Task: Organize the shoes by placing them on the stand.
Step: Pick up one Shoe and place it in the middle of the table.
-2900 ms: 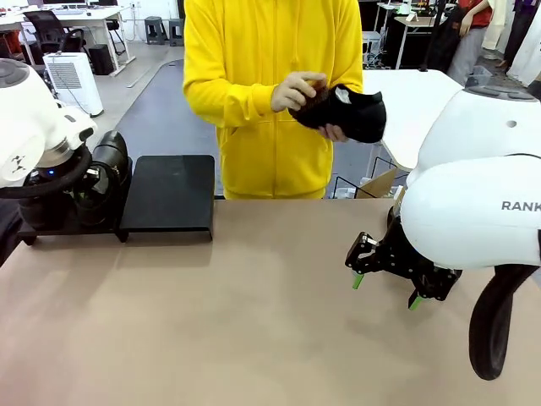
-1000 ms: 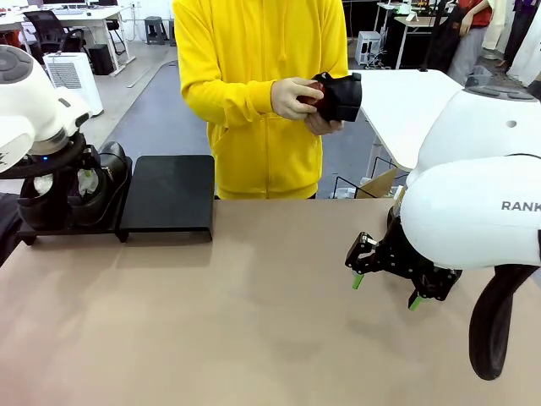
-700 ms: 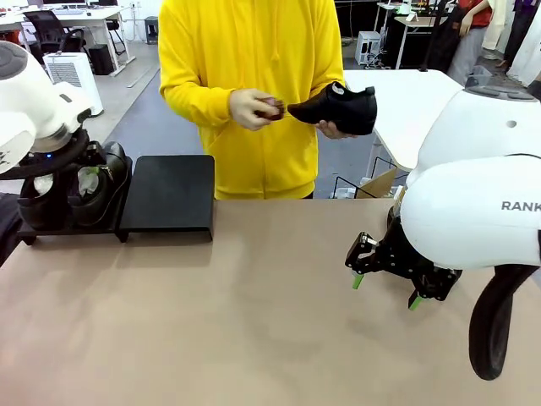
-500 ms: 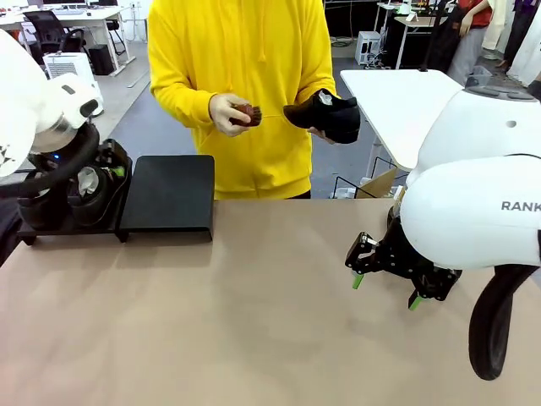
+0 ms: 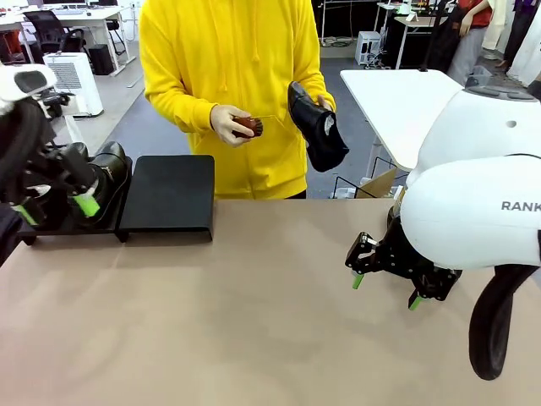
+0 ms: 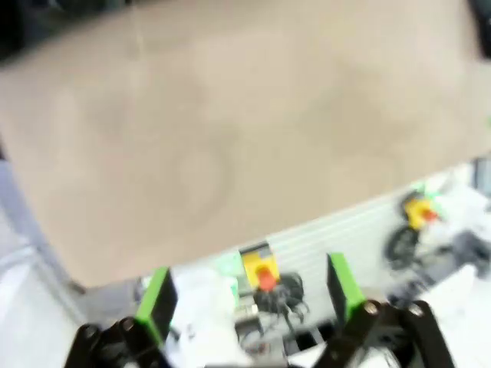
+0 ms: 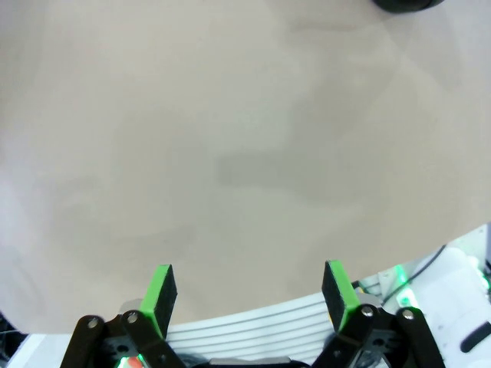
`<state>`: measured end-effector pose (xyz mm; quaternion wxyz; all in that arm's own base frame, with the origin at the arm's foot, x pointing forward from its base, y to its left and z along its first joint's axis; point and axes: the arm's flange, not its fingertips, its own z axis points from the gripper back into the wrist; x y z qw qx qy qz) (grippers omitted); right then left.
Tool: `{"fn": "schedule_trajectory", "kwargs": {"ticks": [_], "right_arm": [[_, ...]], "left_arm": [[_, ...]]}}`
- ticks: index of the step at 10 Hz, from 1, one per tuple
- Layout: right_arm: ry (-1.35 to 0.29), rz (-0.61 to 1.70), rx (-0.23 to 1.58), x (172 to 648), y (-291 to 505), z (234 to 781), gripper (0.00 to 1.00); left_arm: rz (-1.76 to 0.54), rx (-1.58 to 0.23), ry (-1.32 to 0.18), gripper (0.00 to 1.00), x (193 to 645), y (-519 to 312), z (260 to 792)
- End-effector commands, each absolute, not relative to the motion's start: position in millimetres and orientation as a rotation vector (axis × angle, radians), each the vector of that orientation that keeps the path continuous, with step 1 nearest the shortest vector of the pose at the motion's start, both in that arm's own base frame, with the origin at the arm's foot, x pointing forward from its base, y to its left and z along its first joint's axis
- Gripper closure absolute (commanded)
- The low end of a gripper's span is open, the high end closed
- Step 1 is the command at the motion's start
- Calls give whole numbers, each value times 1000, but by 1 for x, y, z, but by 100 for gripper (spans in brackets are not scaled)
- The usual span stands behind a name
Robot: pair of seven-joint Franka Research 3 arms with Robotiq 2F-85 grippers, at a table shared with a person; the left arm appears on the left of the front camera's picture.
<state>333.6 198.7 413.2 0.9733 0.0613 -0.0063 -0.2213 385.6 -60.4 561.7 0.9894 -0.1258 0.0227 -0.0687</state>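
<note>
far left: left gripper (image 5: 55, 209) spread wide, empty, raised clear of the shoes on the stand (image 5: 169, 194). right side: right gripper (image 5: 386, 291) likewise spread, empty, above the table (image 5: 211, 321). far side: another shoe (image 5: 317, 127), on end, held by the person (image 5: 228, 51).

text: "RANK" | on: right arm (image 5: 478, 216) white shell | cropped at edge

Front camera sits between the arms, looking across the table (image 5: 254, 338) at the person (image 5: 224, 76). Left wrist camera, blurred, looks past the left gripper (image 6: 249, 284) onto the table and its edge. Right wrist camera looks down past the right gripper (image 7: 248, 280), close over that same table.
</note>
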Motion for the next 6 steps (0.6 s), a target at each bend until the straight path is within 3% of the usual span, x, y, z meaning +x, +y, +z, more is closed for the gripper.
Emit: {"fn": "schedule_trajectory", "kwargs": {"ticks": [1, 2, 3, 6], "right_arm": [[-24, -434, 123, 336, 197, 415, 0], [-13, -447, 124, 334, 199, 413, 0], [-121, -416, 8, 350, 196, 417, 0], [-309, -270, -104, 429, 162, 437, 0]], "left_arm": [[-141, -314, 107, 0, 412, -63, 566], [-113, -339, 72, 0, 418, -60, 562], [-143, -278, 96, 0, 395, -58, 563], [-143, -278, 96, 0, 395, -58, 563]]}}
